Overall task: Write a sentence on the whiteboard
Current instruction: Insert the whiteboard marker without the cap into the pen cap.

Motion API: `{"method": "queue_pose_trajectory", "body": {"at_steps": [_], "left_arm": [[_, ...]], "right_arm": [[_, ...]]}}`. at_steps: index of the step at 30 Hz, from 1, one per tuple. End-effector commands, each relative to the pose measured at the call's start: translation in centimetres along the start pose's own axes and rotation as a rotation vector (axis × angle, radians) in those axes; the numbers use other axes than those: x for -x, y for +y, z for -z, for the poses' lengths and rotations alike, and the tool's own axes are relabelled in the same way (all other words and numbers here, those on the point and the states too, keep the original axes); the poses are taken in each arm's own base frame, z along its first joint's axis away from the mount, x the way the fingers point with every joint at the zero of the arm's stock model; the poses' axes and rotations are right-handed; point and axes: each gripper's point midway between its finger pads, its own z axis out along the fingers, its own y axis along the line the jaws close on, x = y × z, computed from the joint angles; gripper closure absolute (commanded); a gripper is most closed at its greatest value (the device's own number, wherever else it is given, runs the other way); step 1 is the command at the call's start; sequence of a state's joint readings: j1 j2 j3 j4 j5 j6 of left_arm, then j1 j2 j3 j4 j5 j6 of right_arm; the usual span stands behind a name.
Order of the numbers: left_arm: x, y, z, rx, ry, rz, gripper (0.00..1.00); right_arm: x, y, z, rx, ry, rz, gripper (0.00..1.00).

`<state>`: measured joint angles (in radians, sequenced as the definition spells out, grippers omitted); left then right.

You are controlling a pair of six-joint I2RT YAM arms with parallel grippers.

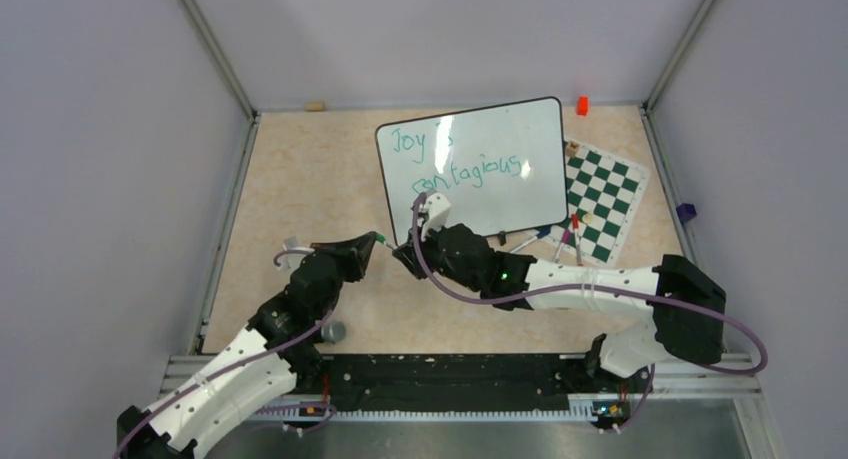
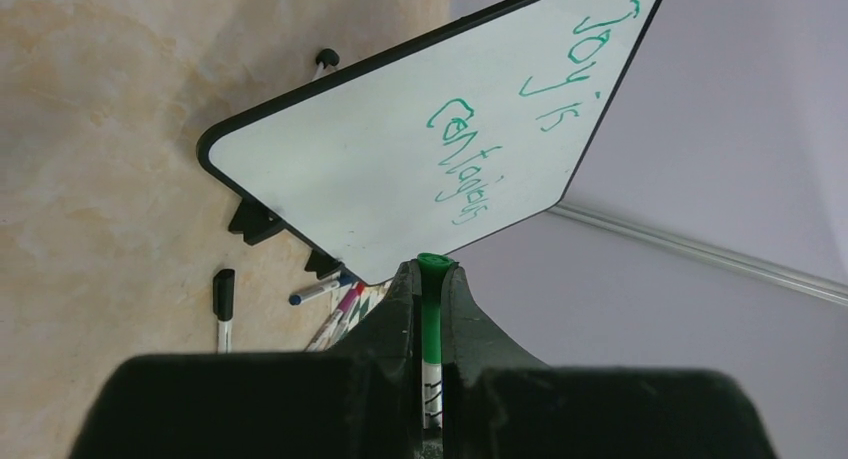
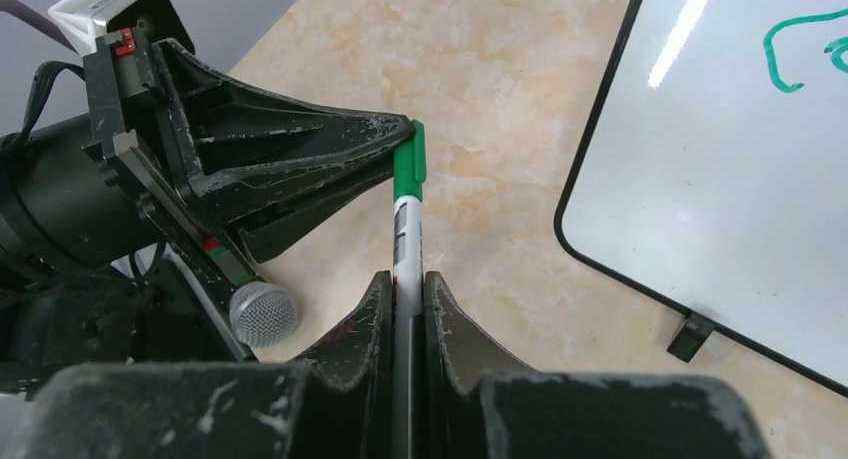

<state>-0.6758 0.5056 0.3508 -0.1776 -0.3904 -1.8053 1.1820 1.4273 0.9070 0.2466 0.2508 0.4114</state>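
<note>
The whiteboard (image 1: 520,204) stands tilted at the back of the table, and on it is the sentence (image 1: 470,174) "Joy is contagious" in teal-green, in two lines. In front of its lower left corner my two grippers meet tip to tip over one green marker (image 3: 407,224). My left gripper (image 1: 378,239) is shut on the marker's green cap (image 2: 431,309). My right gripper (image 3: 405,279) is shut on its white barrel. The left wrist view shows the whiteboard (image 2: 350,169) and the sentence (image 2: 465,164) beyond the cap.
A green-and-white chess mat (image 1: 605,194) lies right of the board, with loose markers (image 1: 560,241) at its near edge. A black-capped marker (image 2: 223,304) lies apart. A grey mesh ball (image 3: 263,314) rests by the left arm. An orange block (image 1: 582,105) sits at the back wall.
</note>
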Motion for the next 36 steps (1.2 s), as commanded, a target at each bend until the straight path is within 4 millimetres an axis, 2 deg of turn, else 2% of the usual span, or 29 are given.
{"method": "queue_pose_trajectory", "body": {"at_steps": [1,6,10,14,20,21,22,24,25,28,30,33,35,36], "left_arm": [[-7.7,-5.1,3.6,-0.131,0.361,0.035,1.00],[-11.5,-5.0,4.3,-0.137,0.463,0.048,1.00],[-13.0,-4.6,4.6,-0.124,0.479,0.035,1.00],[-12.7,-3.9,4.3,-0.122,0.457,0.037,1.00],[-10.2,-2.6,3.3,-0.114,0.322,-0.076,1.00],[-10.0,-2.5,3.1,-0.116,0.307,-0.096,0.96],[-10.0,-2.6,3.1,-0.131,0.303,-0.130,0.87],[-9.9,-2.7,3.2,-0.162,0.297,-0.216,0.61],[-9.8,-2.8,3.3,-0.179,0.293,-0.271,0.52],[-9.1,-2.8,3.9,-0.207,0.276,-0.407,0.34],[-8.4,-2.9,4.3,-0.249,0.265,-0.496,0.30],[-7.1,-2.5,4.5,-0.253,0.250,-0.541,0.30],[-7.0,-2.3,4.5,-0.260,0.272,-0.549,0.30],[-7.3,-2.2,4.5,-0.261,0.305,-0.550,0.30]], "right_arm": [[3.7,3.3,-1.3,0.088,-0.093,-0.008,1.00],[3.7,2.8,-2.0,0.073,-0.088,-0.001,1.00],[3.6,2.0,-2.0,0.061,-0.086,-0.013,1.00],[3.5,1.4,-1.2,0.057,-0.079,-0.023,1.00],[3.1,0.4,1.2,0.119,-0.027,-0.087,1.00],[2.8,0.2,1.5,0.141,-0.004,-0.107,1.00],[2.4,0.1,2.0,0.169,0.025,-0.124,1.00],[1.6,-0.6,2.8,0.187,0.086,-0.147,1.00],[1.2,-1.1,3.3,0.187,0.112,-0.155,1.00],[0.9,-2.3,5.3,0.183,0.146,-0.163,1.00],[1.2,-3.2,6.9,0.176,0.137,-0.165,1.00],[1.4,-4.9,9.3,0.149,0.109,-0.142,1.00],[1.8,-5.5,11.4,0.142,0.049,-0.125,1.00],[0.8,-6.0,12.2,0.139,0.039,-0.125,1.00]]}}
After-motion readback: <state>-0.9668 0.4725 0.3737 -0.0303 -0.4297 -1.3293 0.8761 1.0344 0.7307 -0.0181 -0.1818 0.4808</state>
